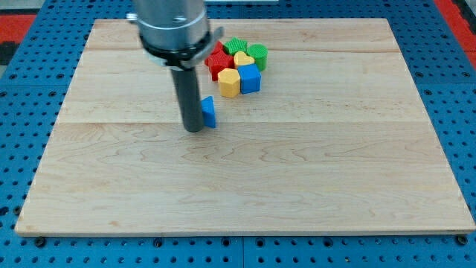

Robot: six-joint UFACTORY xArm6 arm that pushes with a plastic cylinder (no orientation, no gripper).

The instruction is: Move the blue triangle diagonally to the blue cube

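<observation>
The blue triangle [210, 112] lies on the wooden board [245, 179], left of the middle, partly hidden behind my rod. My tip [193, 129] rests on the board right against the triangle's left side. The blue cube [249, 78] sits up and to the right of the triangle, at the lower right of a tight cluster of blocks.
The cluster near the view's top holds a yellow block [229, 83] left of the blue cube, a yellow heart [243, 59], red blocks [219, 62], a green block [235, 46] and a green cylinder [258, 54]. A blue pegboard [30, 112] surrounds the board.
</observation>
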